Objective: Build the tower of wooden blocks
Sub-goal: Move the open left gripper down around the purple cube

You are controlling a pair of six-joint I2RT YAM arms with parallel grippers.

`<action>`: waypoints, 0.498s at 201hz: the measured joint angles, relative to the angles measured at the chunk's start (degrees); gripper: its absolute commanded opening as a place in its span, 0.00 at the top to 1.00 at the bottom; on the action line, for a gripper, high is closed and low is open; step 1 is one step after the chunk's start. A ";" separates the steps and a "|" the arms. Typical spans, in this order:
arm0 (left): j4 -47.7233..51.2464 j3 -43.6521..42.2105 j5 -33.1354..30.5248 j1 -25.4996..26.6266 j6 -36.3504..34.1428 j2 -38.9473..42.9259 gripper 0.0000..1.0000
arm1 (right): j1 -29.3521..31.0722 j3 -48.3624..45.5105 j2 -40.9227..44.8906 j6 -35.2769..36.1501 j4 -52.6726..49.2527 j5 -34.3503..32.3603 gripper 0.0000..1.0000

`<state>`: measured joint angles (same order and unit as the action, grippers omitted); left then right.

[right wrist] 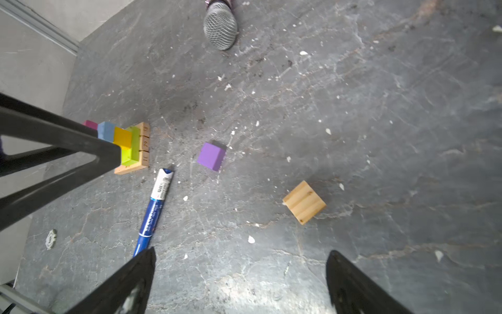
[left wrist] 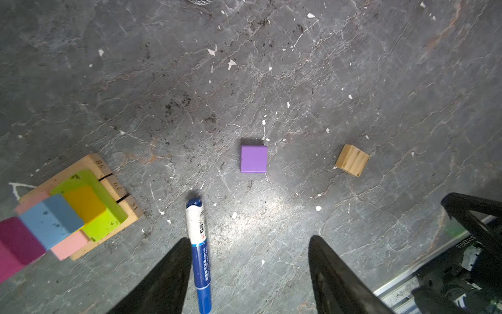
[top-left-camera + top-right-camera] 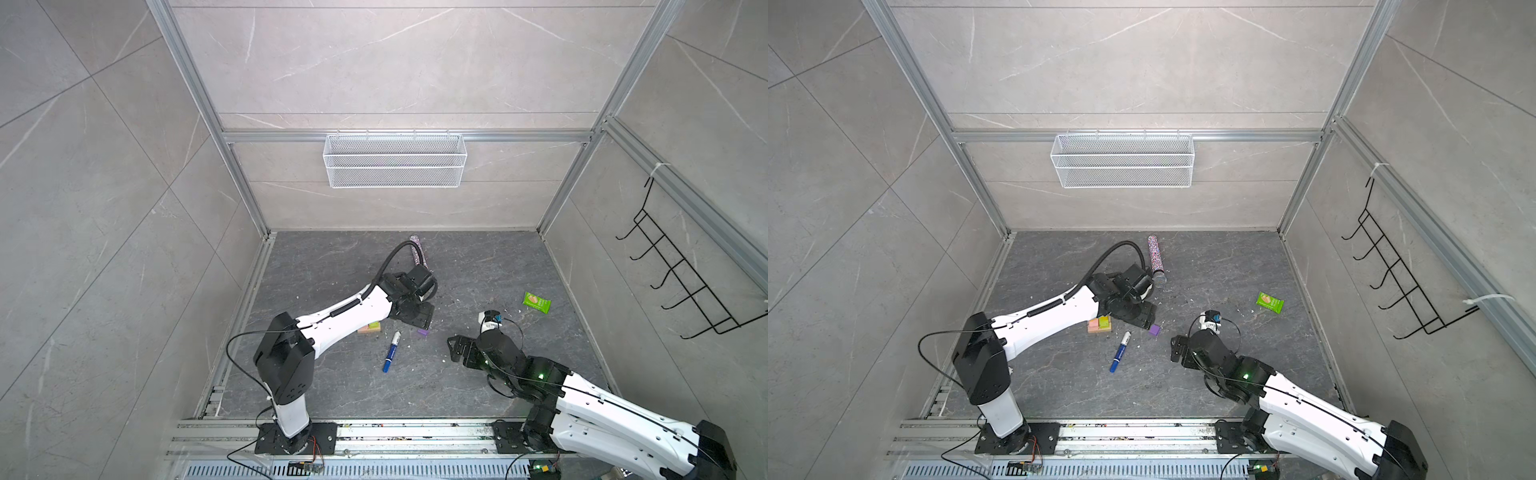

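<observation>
Nearest, the right jaws stand spread wide, holding nothing, above the counter (image 3: pixel 332 395), where a marker pen (image 3: pixel 391 351), a tan cube (image 1: pixel 304 202) and a purple block (image 3: pixel 1155 330) lie apart. Near the pen's cap stands the tower (image 3: pixel 1099 324), tan bars under pink, green and smaller coloured blocks; the left jaws hang spread, holding nothing, near the purple block. Farthest, a white mesh basket (image 3: pixel 395 170) hangs on the back wall.

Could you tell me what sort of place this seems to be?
Likely a robot test cell: an aluminium frame with tile-look panels boxes in the floor, the left arm and right arm are bolted to a front rail, and a wire basket hangs at the back.
</observation>
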<state>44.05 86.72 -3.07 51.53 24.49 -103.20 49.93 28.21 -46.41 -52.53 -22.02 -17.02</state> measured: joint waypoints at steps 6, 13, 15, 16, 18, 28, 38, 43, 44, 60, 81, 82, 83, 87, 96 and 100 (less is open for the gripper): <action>-0.07 0.57 -0.13 0.11 -0.39 -0.90 0.32 | 0.00 -0.22 0.13 -0.42 0.00 -0.11 0.01; -0.42 1.16 -0.44 0.37 -0.81 -1.92 0.32 | 0.00 -0.28 0.22 -0.57 -0.04 -0.20 0.00; -0.46 1.27 -0.50 0.37 -0.85 -2.10 0.32 | 0.00 -0.28 0.22 -0.68 -0.02 -0.22 0.01; -0.52 1.38 -0.57 0.39 -0.92 -2.27 0.33 | 0.00 -0.28 0.22 -0.68 -0.02 -0.22 0.01; -0.61 1.51 -0.70 0.48 -1.03 -2.56 0.33 | 0.00 -0.28 0.22 -0.68 0.00 -0.24 0.00; -0.92 1.90 -1.18 0.76 -1.62 -3.50 0.33 | 0.00 -0.28 0.31 -0.98 -0.04 -0.42 0.00; -0.94 2.34 -1.42 1.14 -2.23 -4.46 0.34 | 0.00 -0.28 0.35 -1.33 -0.20 -0.61 0.00; -0.98 2.56 -1.46 1.33 -2.49 -4.92 0.34 | 0.00 -0.28 0.37 -1.42 -0.26 -0.66 0.00; -1.03 2.58 -1.49 1.36 -2.51 -4.98 0.34 | 0.00 -0.28 0.37 -1.49 -0.28 -0.66 0.00; -1.64 2.91 -1.77 1.92 -3.28 -6.56 0.35 | 0.00 -0.28 0.74 -1.75 -0.35 -0.66 0.00; -2.14 3.28 -2.40 2.29 -4.37 -8.35 0.35 | 0.00 -0.28 1.95 -1.79 -0.42 -0.63 0.00; -2.12 3.30 -2.43 2.29 -4.42 -8.41 0.35 | 0.00 -0.28 1.97 -1.79 -0.42 -0.63 0.00; -2.12 3.32 -2.45 2.29 -4.44 -8.46 0.35 | 0.00 -0.28 2.08 -1.79 -0.42 -0.63 0.00; -2.16 3.48 -2.56 2.32 -4.68 -8.81 0.35 | 0.00 -0.28 2.34 -1.88 -0.44 -0.66 0.00; -2.29 3.80 -2.84 2.34 -5.05 -9.55 0.35 | 0.00 -0.28 2.86 -1.92 -0.46 -0.66 0.00; -2.27 4.04 -2.91 2.34 -5.20 -9.94 0.35 | 0.00 -0.28 3.13 -1.92 -0.48 -0.68 0.00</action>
<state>41.78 90.76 -5.98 53.87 19.29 -113.14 49.93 27.92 -43.29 -54.46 -22.50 -17.69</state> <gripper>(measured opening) 0.648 0.994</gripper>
